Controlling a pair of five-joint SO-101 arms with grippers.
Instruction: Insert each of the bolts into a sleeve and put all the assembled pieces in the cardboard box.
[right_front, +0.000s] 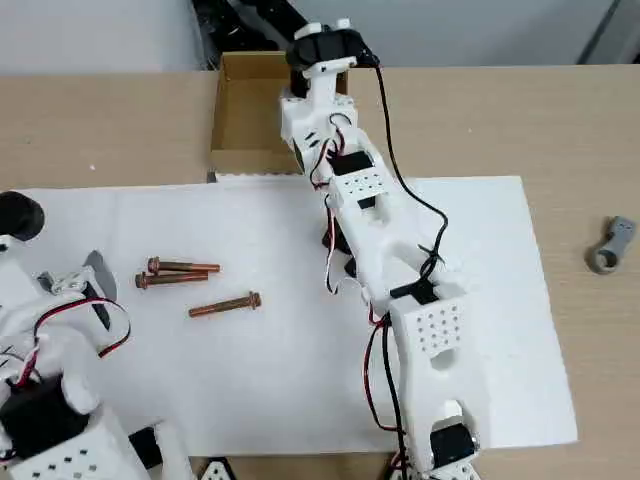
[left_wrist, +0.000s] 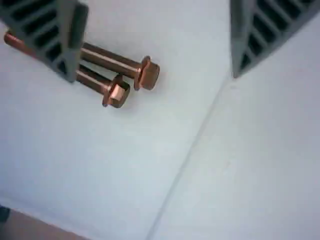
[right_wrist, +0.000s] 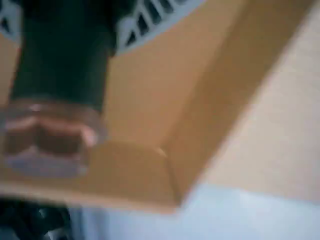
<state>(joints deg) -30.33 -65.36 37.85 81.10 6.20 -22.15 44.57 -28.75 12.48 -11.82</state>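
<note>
Where your wooden table (right_front: 100, 110) carries the white sheet (right_front: 280, 380), three bolts (right_front: 180, 272) lie loose. Your left gripper (left_wrist: 152, 65) hangs spread wide above two. Your right gripper (right_front: 318, 62) clamps a black sleeve (right_wrist: 60, 55), bolt head (right_wrist: 47, 137) showing, over the cardboard box (right_front: 232, 110). A grey part (right_front: 610, 245) lies off the sheet.

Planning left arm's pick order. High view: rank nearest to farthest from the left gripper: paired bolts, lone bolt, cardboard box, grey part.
From the left gripper:
1. Paired bolts, just beside it on the white sheet; too close to rank apart.
2. Lone bolt, mid-sheet, slightly farther.
3. Cardboard box, beyond the sheet's far edge.
4. Grey part, far right, off the sheet.
</note>
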